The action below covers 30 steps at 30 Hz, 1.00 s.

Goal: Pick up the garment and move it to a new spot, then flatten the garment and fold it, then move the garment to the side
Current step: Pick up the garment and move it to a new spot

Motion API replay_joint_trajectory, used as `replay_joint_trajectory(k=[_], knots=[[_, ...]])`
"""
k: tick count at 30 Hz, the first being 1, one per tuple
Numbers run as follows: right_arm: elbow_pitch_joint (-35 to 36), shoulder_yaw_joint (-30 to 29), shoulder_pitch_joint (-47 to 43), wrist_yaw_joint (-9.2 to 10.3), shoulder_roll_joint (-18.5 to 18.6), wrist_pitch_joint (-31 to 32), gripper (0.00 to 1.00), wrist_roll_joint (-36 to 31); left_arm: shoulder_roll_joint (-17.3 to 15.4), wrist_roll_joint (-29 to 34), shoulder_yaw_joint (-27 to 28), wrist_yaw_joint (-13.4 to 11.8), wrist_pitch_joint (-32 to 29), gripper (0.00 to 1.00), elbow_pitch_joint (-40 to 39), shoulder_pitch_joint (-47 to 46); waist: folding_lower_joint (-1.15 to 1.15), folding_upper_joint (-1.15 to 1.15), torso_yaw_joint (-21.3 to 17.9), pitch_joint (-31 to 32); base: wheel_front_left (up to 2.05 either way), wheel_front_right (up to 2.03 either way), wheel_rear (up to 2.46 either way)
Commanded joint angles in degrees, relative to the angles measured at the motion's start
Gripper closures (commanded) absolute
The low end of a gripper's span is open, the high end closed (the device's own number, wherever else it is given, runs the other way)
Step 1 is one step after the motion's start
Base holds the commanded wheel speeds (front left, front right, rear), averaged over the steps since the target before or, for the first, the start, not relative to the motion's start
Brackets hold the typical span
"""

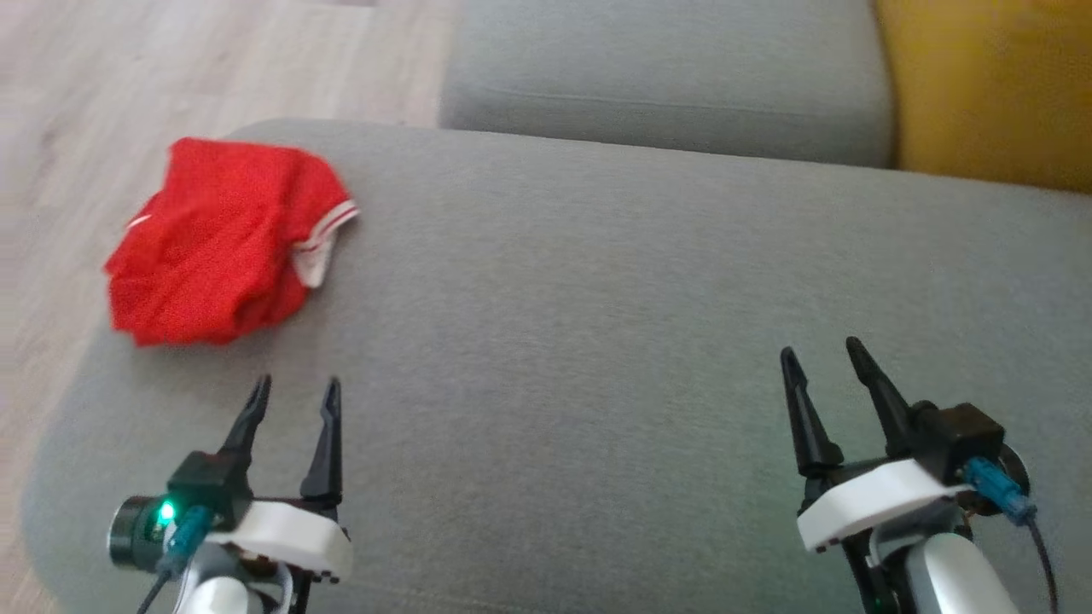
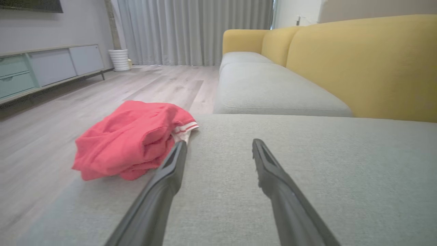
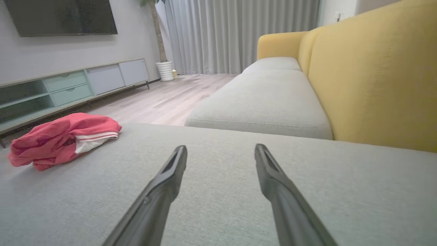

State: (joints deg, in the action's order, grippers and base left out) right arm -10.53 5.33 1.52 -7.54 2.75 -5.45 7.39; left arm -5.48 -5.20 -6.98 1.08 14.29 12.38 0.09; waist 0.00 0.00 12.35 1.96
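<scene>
The red garment (image 1: 223, 243) lay loosely bunched near the far left corner of the grey sofa cushion (image 1: 614, 281), close to the edge above the wooden floor (image 1: 77, 102). The left pincer (image 1: 296, 388) stood open and empty just short of the cloth, not touching it. The right pincer (image 1: 821, 352) was likewise open and empty, well apart from the garment over bare cushion.

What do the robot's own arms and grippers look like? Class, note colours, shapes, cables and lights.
The left gripper and right gripper each have two long black fingers tapering to points, on a rounded white mount. A black block beside each carries a teal plug with a dark cable. A green light glows on the left one. The forearms are pale and glossy.
</scene>
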Motion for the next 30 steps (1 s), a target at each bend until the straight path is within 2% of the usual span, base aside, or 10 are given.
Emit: replay_joint_trajectory(k=[1,6,11,30], knots=[[2.36,1.53,1.90,0.05,0.13,0.10,0.00,0.21,-0.56,0.29,2.21,0.08,0.71,0.00,-1.95,-3.09,0.00,0.00,3.54,0.14,0.00,0.00,0.00],[2.83,1.90,1.90,0.05,0.13,0.19,0.00,0.81,-0.69,0.29,3.30,-0.17,0.71,0.00,-2.13,-2.79,0.00,0.00,7.34,0.26,0.00,0.00,0.00],[2.94,1.99,1.74,0.05,0.13,0.34,0.00,1.16,-0.77,0.42,4.01,-0.16,0.71,0.00,-2.52,-2.55,0.00,0.00,9.48,0.24,0.00,0.00,0.00],[3.20,2.23,2.30,0.05,0.13,0.85,0.00,0.56,-0.53,0.91,5.40,-0.12,0.71,0.00,-2.04,-3.06,0.00,0.00,10.05,-0.72,0.00,0.00,0.00]])
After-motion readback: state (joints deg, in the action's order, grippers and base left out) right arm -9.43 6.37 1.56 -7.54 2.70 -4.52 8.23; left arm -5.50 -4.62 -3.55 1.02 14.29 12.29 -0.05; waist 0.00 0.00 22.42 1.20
